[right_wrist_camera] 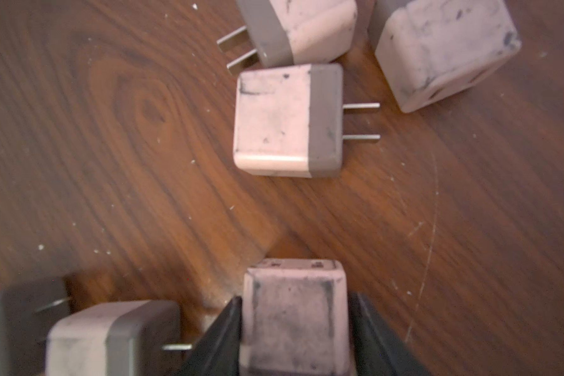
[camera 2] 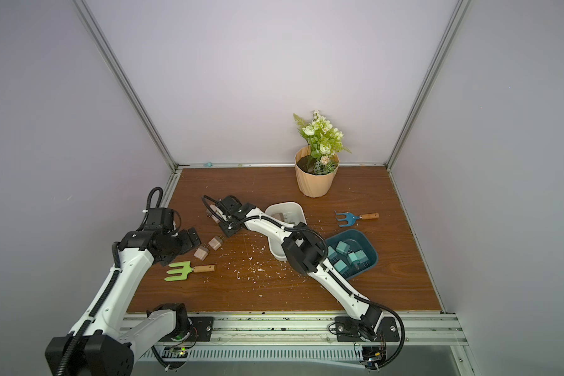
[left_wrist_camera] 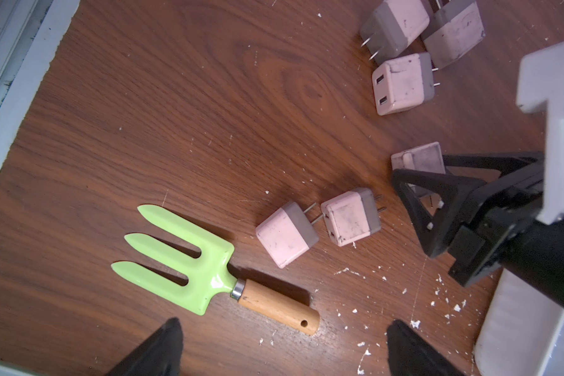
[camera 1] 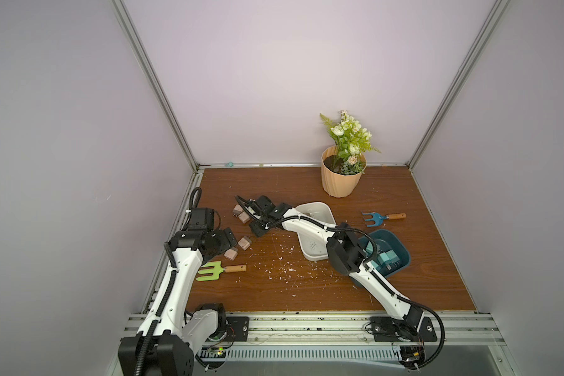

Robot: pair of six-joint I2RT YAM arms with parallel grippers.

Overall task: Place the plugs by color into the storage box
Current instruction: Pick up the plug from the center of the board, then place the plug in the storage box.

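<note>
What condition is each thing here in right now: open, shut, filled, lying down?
right gripper, shut on a tan plug.
left gripper, open, holding nothing.
loose tan plugs, five lying on the table.
white tub, upright, a sorted tan plug inside.
teal tub, upright, holding teal plugs.
green garden fork, lying flat.
blue garden fork, lying flat.
flower pot, upright.

Flowerpot point(camera 1: 341, 182), green fork point(camera 1: 210, 271), blue fork point(camera 1: 373, 218)

You find no readable text, label, brand or number in any view; the dark marks on the plugs point(right_wrist_camera: 287, 120) are scuffs, not letters.
</note>
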